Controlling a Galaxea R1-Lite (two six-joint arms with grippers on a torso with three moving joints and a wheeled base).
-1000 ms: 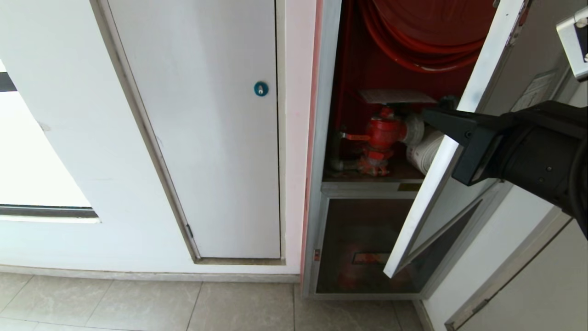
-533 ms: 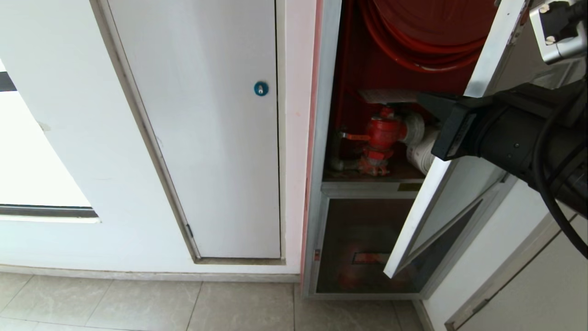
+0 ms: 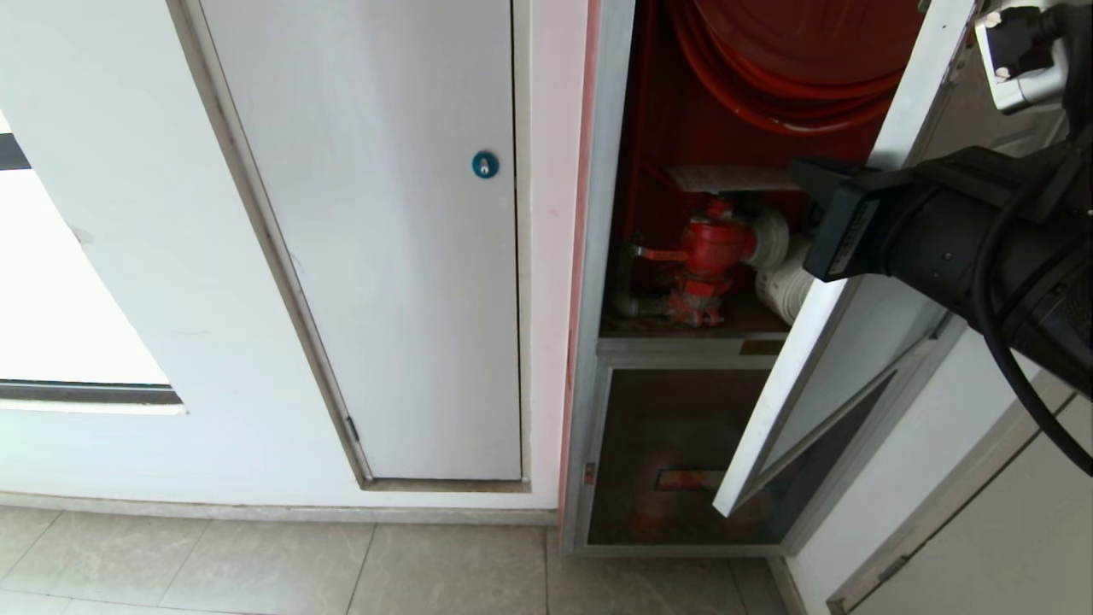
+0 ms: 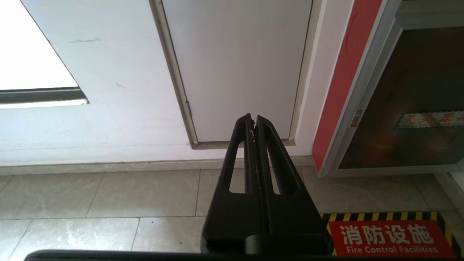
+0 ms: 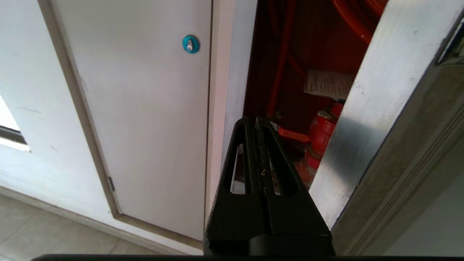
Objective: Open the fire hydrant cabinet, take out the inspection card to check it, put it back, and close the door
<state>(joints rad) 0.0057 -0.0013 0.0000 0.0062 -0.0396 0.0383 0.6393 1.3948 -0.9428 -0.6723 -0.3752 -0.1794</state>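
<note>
The fire hydrant cabinet (image 3: 683,256) stands open in the wall, its red interior showing between the silver frame and the swung-out door (image 3: 820,342). Only the lower arc of the red hose reel (image 3: 786,77) is in the head view; the rest is cut off by the top edge. Below it sits the red valve (image 3: 713,248), with the rolled white hose (image 3: 786,282) beside it, partly hidden behind the door's pale edge.

The inspection card (image 3: 726,178) lies flat above the valve inside the cabinet; its right end disappears behind the right hand (image 3: 807,175) in the head view. In the right wrist view the card (image 5: 328,84) shows as a white sheet with small print too fine to read, its far side covered by the door edge.

The right hand reaches in from the right, across the door's edge at about card height, its 2 fingers pressed together and holding nothing. Whether its tip touches the card cannot be told.

The left hand (image 4: 253,121) is out of the head view; its own camera shows it low, fingers closed and empty, pointing toward the white panel door (image 3: 384,239) with its blue round lock (image 3: 485,164). The lower glass door (image 3: 675,453) is dark, its contents hard to make out. A red floor sign (image 4: 388,237) is cut off at the frame's corner.
</note>
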